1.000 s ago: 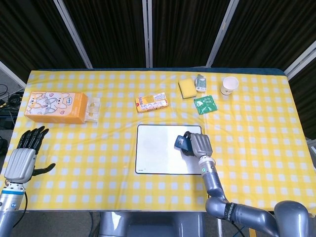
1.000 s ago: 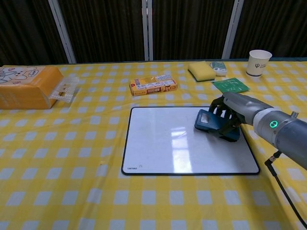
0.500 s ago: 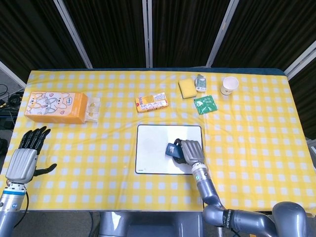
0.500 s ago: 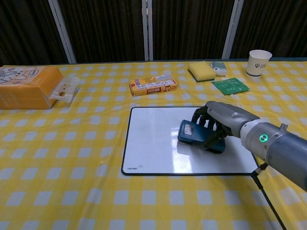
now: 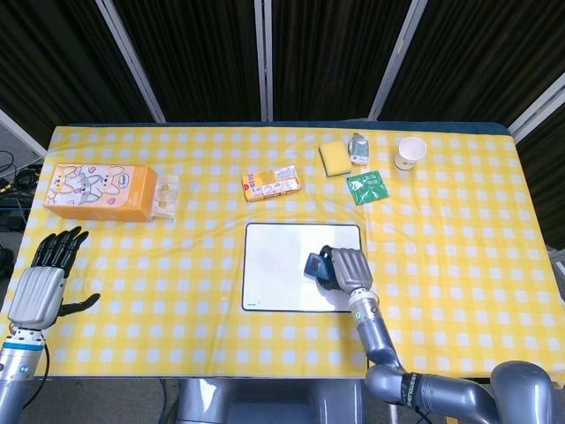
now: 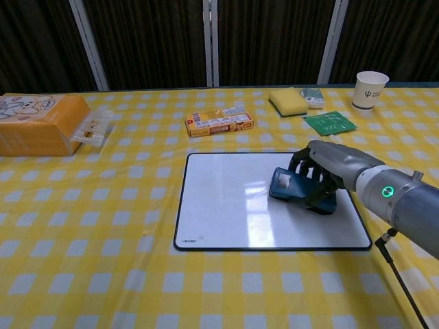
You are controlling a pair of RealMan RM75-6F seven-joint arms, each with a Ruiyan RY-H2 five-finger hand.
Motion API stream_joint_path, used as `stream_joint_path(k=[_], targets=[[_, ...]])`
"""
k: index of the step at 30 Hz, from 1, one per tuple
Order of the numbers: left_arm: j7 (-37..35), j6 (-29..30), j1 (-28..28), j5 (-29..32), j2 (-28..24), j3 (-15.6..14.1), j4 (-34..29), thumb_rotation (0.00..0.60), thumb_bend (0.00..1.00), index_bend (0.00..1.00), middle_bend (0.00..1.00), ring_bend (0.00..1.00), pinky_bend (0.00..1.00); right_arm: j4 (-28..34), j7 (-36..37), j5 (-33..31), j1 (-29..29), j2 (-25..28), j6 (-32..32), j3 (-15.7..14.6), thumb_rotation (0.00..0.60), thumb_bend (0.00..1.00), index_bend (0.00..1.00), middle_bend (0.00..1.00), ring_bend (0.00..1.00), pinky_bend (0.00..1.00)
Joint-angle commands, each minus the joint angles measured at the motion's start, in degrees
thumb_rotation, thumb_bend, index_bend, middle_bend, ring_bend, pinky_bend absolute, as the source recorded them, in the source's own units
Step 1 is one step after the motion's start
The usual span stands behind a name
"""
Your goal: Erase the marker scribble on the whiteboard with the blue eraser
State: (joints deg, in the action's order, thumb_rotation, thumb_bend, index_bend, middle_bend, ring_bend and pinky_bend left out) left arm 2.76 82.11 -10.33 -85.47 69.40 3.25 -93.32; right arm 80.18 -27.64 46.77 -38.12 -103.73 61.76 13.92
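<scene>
The whiteboard (image 5: 282,265) (image 6: 233,205) lies flat at the table's middle, its white face showing no marks that I can make out. My right hand (image 5: 348,268) (image 6: 326,168) grips the blue eraser (image 5: 316,265) (image 6: 287,187) and presses it on the board's right half. My left hand (image 5: 42,283) hovers open off the table's near left corner, fingers spread, far from the board; the chest view does not show it.
An orange cartoon box (image 5: 99,191) (image 6: 38,123) sits far left. A small yellow packet (image 5: 271,184) (image 6: 219,121) lies behind the board. A yellow sponge (image 5: 335,158) (image 6: 287,101), green packet (image 5: 367,186) (image 6: 330,122) and paper cup (image 5: 410,153) (image 6: 370,89) stand at the back right.
The right hand slid the eraser left across the board toward its middle, then back right a little. The left hand has stayed still.
</scene>
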Motion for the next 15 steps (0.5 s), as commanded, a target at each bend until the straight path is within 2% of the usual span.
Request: stream_joint_path(k=[1, 10, 15], targets=[[0.28, 0.12, 0.01, -0.13, 0.07, -0.03, -0.08, 0.600, 0.01, 0.00, 0.00, 0.00, 0.00, -0.92, 1.73, 0.70, 0.67, 1.00, 1.17, 1.19, 0.600, 0.33, 0.84, 0.73, 0.74, 0.75], [0.43, -0.02, -0.05, 0.17, 0.25, 0.11, 0.08, 0.600, 0.01, 0.00, 0.00, 0.00, 0.00, 1.51, 4.47, 5.43, 3.34, 8.16, 4.76, 1.99, 0.600, 0.32, 0.84, 0.73, 0.74, 0.75], [0.73, -0.11, -0.10, 0.06, 0.38, 0.04, 0.14, 0.600, 0.01, 0.00, 0.00, 0.00, 0.00, 2.85, 6.37, 8.57, 5.52, 13.43, 4.50, 0.01, 0.600, 0.32, 0.83, 0.72, 0.74, 0.74]])
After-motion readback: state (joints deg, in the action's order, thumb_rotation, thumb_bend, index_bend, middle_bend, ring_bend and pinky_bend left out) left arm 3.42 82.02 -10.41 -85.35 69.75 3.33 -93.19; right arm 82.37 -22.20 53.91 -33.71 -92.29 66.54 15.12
